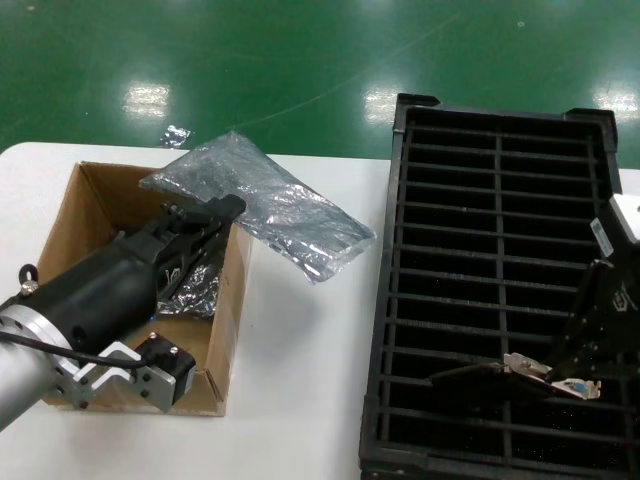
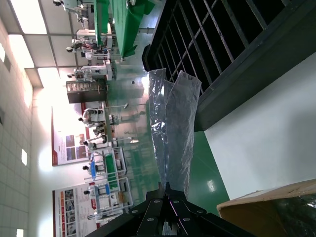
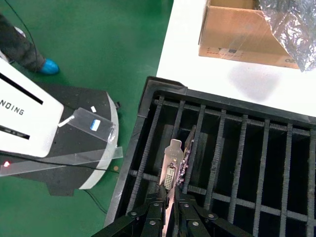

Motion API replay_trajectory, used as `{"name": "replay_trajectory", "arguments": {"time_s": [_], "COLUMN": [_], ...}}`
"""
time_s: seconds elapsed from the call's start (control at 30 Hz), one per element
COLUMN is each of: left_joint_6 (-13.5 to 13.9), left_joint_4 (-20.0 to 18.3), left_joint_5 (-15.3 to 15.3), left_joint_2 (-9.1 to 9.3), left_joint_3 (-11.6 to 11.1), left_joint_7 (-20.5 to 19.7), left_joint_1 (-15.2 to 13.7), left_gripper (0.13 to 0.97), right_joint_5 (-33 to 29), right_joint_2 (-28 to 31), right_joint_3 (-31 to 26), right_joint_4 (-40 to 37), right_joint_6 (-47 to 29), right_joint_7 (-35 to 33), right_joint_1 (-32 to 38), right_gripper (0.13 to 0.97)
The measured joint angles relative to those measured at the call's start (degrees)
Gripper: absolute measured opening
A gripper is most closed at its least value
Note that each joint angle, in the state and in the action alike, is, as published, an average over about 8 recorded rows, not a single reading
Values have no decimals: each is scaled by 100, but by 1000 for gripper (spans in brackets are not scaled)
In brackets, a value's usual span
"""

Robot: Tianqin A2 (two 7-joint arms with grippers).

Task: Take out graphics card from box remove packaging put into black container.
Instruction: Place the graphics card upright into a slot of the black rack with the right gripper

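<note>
My right gripper (image 3: 170, 205) reaches low over the near end of the black container (image 1: 400, 300), its jaws clamped on the graphics card (image 3: 178, 160), which stands on edge in a narrow slot, bracket toward me. My left gripper (image 1: 205, 215) stretches forward above the box (image 1: 75, 215), jaws closed on the packaging (image 1: 270, 205), which hangs out past the box's far corner over the table (image 1: 300, 380).
</note>
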Motion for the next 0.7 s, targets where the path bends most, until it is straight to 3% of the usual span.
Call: {"name": "replay_trajectory", "arguments": {"time_s": [0.7], "left_joint_6": [0], "left_joint_4": [0], "left_joint_5": [0], "left_joint_2": [0], "left_joint_3": [0], "left_joint_7": [0], "left_joint_1": [0], "left_gripper": [139], "right_joint_5": [-681], "right_joint_2": [-348], "right_joint_3": [0], "right_joint_4": [-84], "right_joint_6": [0], "right_joint_7": [-72], "right_joint_1": [-9], "right_gripper": [158]}}
